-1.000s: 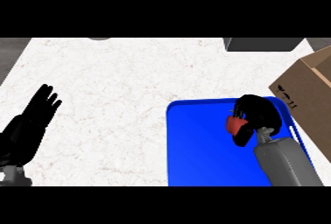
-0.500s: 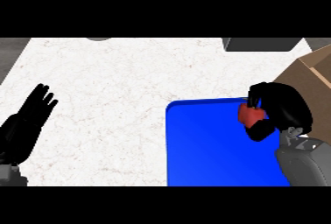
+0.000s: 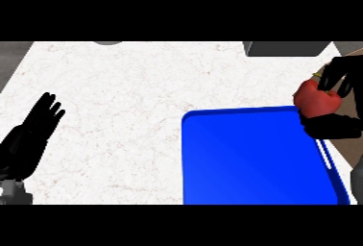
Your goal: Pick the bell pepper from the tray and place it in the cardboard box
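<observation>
Nowhere on the things in view can any words, labels or brand marks be read. Up at the right edge of the view, the right robot hand [image 3: 339,80] has its black fingers curled round the red bell pepper [image 3: 316,100], so it is holding the pepper. The pepper sits just under and to the left of those fingers, with more of the black hand showing right below it. A thin bit of yellowish stem pokes out near the top of the pepper. The pepper is lifted off the blue tray [image 3: 248,158] and hangs by the tray's far right corner, over the spot where the tray's edge meets the brown cardboard box [image 3: 352,103]. Only a thin brown strip of the box shows at the right edge, behind the hand. The tray lies flat on the white speckled surface [image 3: 142,96], low and to the right. The left robot hand [image 3: 32,137] is far away at the left side, open with its fingers straight and pointing up, resting and holding nothing. A grey block [image 3: 287,48] sits at the far edge of the surface, near the top right.
</observation>
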You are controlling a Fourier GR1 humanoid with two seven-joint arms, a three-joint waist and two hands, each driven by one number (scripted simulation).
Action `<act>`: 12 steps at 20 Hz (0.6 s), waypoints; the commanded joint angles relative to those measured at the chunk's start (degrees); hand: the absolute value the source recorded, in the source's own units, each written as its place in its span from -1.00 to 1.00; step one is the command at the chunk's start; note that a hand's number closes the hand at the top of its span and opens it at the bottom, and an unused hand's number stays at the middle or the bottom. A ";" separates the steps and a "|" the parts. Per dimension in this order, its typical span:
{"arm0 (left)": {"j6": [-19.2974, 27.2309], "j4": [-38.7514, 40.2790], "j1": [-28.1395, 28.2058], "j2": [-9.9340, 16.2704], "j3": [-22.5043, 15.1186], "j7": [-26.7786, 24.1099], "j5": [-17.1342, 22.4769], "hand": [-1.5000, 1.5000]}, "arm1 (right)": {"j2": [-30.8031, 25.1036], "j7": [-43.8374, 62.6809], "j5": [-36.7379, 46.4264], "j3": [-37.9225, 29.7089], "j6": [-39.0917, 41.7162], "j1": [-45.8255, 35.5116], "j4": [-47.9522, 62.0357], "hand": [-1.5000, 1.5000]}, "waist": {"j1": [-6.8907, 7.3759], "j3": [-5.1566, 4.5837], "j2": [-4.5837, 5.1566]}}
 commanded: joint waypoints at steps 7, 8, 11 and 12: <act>1.02 1.16 -0.53 -2.18 -0.67 -1.50 -2.58 0.00 | -7.95 1.05 -1.47 -13.77 2.84 -7.20 3.11 1.00 | 0.39 0.05 0.24; -2.46 2.11 -1.05 0.62 2.02 -1.25 0.39 0.00 | -8.46 -1.61 -2.13 -15.62 0.98 -2.72 1.66 1.00 | 0.25 0.07 0.22; -1.59 0.59 -0.21 -0.89 1.01 -0.17 -0.13 0.00 | -12.13 -4.64 -2.52 -16.70 2.21 -3.93 7.09 1.00 | 0.50 0.06 0.23; -0.43 -1.20 -0.54 -1.40 0.18 1.49 -0.97 0.00 | -11.10 -4.20 -0.59 -14.91 0.18 -3.67 8.10 1.00 | 0.58 0.07 0.24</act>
